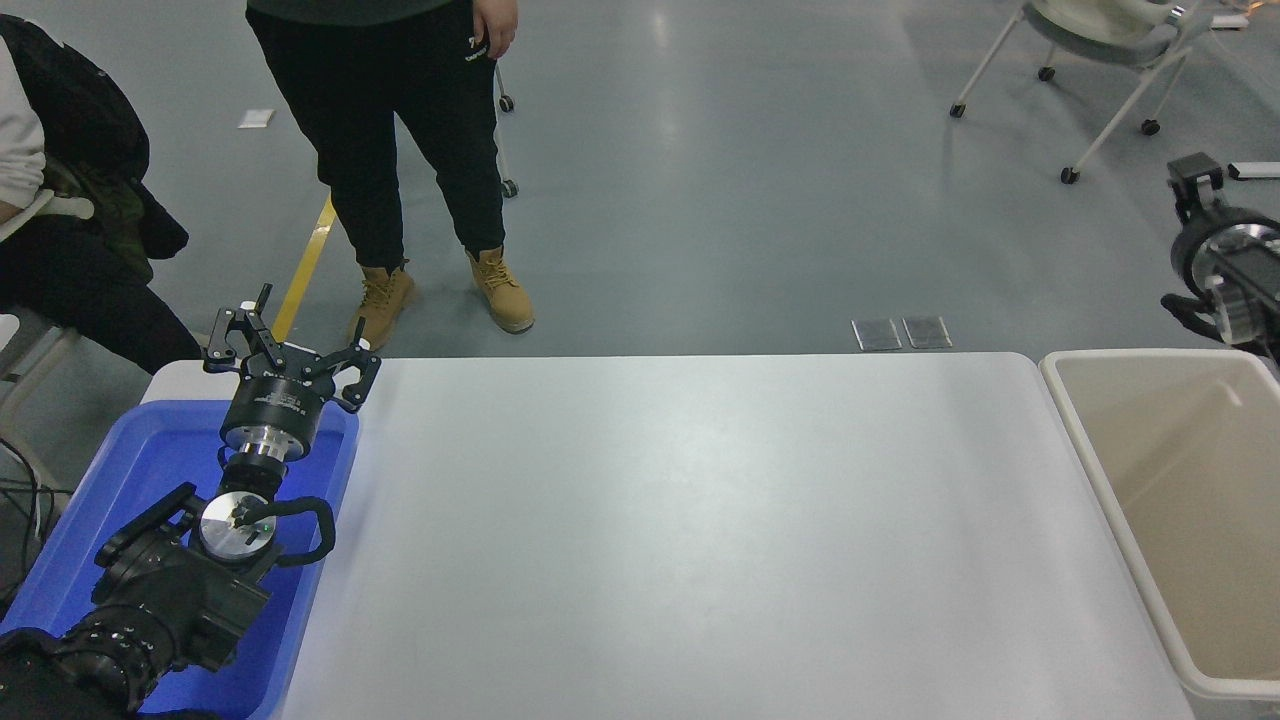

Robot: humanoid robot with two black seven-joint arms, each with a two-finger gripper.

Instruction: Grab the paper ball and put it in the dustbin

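The paper ball is out of view; no part of it shows on the table or in the visible part of the dustbin. The dustbin (1150,440), a deep cream tub, stands off the table's right end. My right gripper (1182,240) is raised at the picture's right edge, above and behind the dustbin's far rim. Its fingers are spread, with nothing seen between them. My left gripper (295,350) is parked open at the lower left, over the far end of a blue tub.
A blue plastic tub (130,470) sits under the left arm on the table's left end. A person in black trousers and tan boots (400,150) stands beyond the far edge. Another person sits at the far left. A wheeled chair (1100,40) stands at top right.
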